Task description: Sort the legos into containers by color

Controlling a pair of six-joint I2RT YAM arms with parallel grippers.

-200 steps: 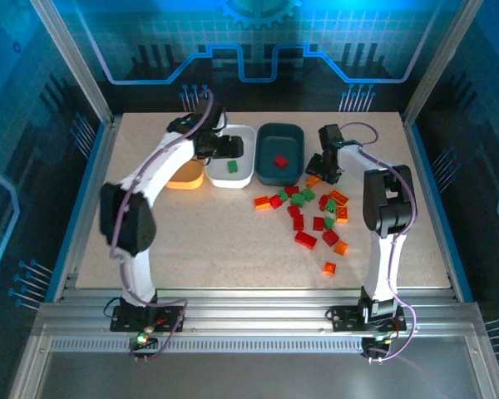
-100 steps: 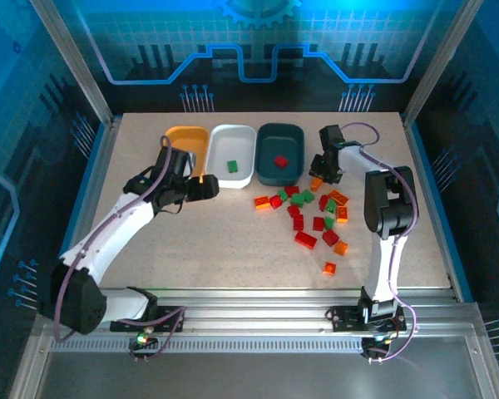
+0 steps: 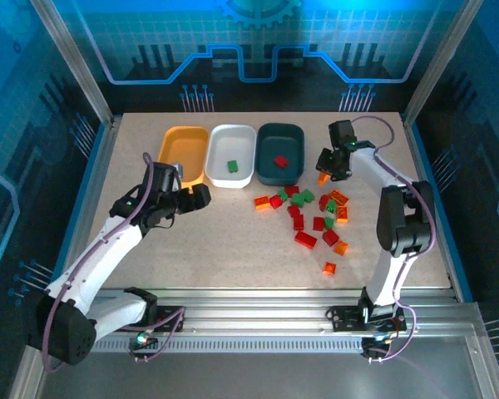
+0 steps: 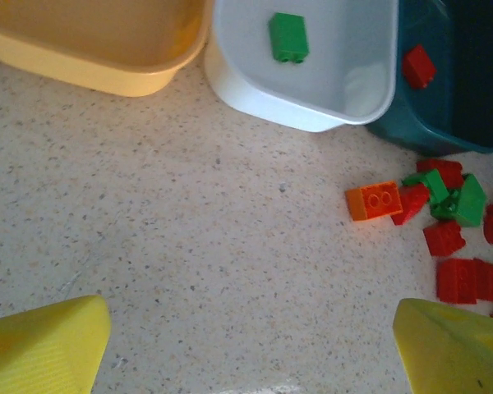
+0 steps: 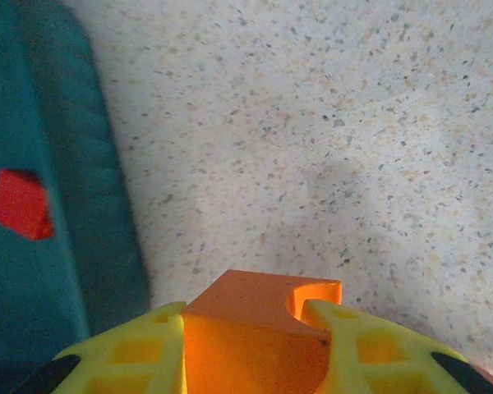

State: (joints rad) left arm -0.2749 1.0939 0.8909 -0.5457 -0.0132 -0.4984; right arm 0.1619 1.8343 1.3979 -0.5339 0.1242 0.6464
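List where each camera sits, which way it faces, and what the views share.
Top external: above and behind the bases, looking down on the table; both arms whole, with left gripper and right gripper.
Left wrist: on the left arm, facing down and forward at the orange-yellow tray, white tray and teal tray; its open fingers at the bottom corners.
Right wrist: on the right arm, close above the table; its fingers clamp an orange brick.
Shared: both wrist views show the red brick in the teal tray.

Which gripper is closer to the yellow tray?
Left. The left gripper is just in front of the yellow tray; the right gripper is just right of the teal tray, holding an orange brick.
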